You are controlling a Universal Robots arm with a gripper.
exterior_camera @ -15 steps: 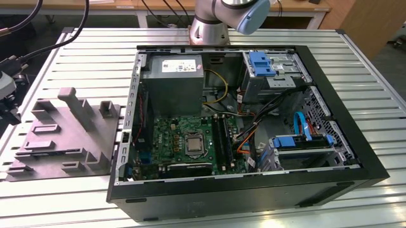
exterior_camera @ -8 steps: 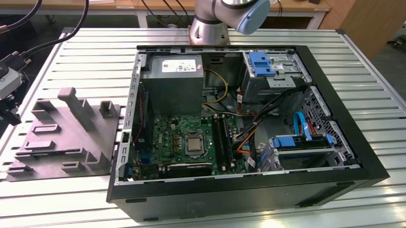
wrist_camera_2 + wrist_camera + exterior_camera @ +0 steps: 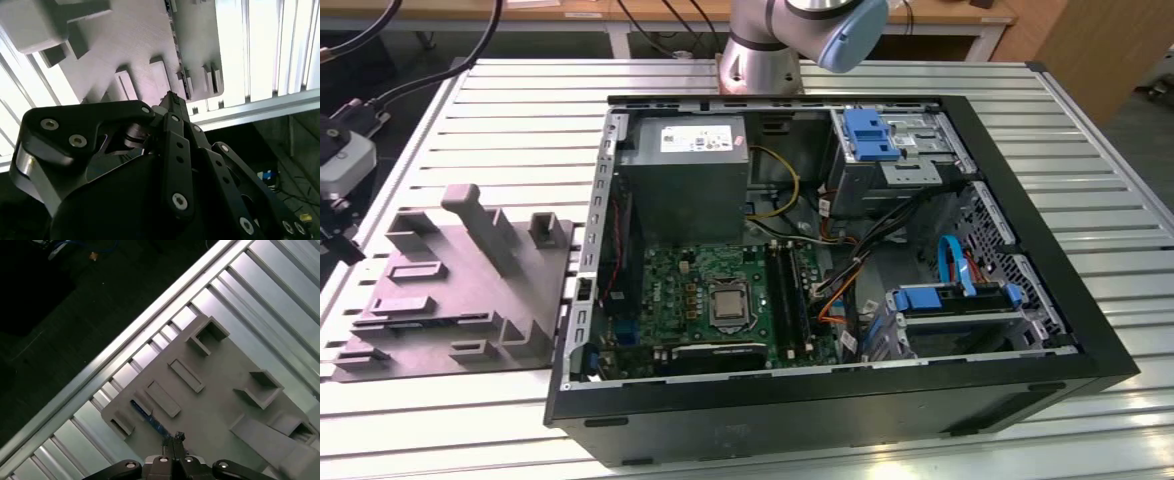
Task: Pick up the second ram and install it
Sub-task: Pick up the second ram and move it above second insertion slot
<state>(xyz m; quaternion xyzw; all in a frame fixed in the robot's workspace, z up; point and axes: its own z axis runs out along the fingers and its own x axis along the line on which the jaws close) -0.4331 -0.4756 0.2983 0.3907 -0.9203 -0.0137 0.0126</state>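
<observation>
Ram (image 3: 148,418) on edge, lengthwise in fixture (image 3: 215,405)

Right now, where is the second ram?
The second ram sits in the grey tray, on the exterior view's left of the computer case, right by the gripper.

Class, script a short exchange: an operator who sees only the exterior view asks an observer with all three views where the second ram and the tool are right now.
Operator: I see the grey fixture beside the computer case. Where is the second ram?
Observer: In the first wrist view the second ram stands on edge in a slot of the fixture, near the corner closest to the edge of the table.
Operator: And the tool?
Observer: In the first wrist view the tool sits at one end of that ram, over the fixture. Whether it touches the ram is unclear.
</observation>
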